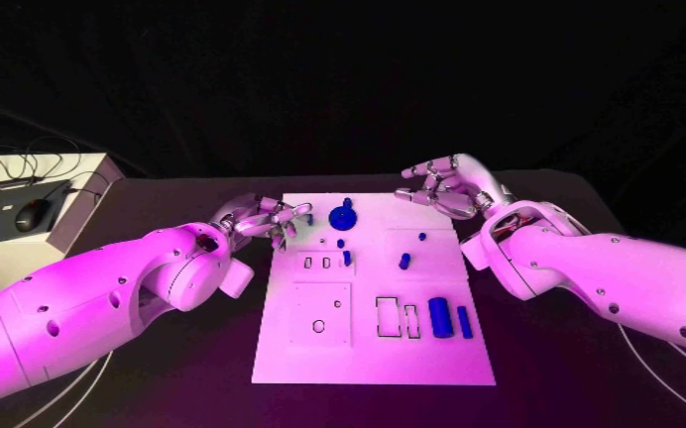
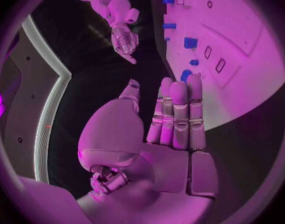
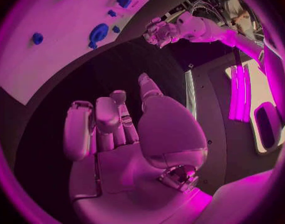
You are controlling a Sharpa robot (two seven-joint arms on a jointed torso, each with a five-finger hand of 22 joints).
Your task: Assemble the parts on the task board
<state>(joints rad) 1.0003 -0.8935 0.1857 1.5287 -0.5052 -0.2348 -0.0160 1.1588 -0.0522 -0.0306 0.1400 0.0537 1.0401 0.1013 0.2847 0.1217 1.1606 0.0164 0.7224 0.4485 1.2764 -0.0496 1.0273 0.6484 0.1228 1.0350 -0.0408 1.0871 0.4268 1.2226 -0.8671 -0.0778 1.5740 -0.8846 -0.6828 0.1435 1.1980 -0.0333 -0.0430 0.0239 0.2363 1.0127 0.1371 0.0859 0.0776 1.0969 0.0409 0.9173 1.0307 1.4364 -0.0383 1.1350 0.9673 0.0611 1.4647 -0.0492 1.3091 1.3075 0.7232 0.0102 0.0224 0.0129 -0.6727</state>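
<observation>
Both hands sit at the far end of the white task board (image 1: 375, 289), and neither holds anything, so the work looks to be at its opening step: choosing and reaching for a first part. The left hand (image 1: 268, 220) hovers at the board's far left corner with its fingers (image 2: 179, 112) straight and close together, pointing toward the board. The right hand (image 1: 450, 186) hangs over the black table (image 1: 171, 200) just beyond the far right corner, fingers loosely curled but apart. The blue parts lie untouched on the board: a round disc (image 1: 343, 217) near the far edge, just beside the left hand, a small peg (image 1: 404, 261) toward the middle, and two upright-looking bars (image 1: 449, 319) at the near right beside empty rectangular slots. The next move probably calls for the left hand to come down on the disc; how that disc sits on the board cannot be told from here.
</observation>
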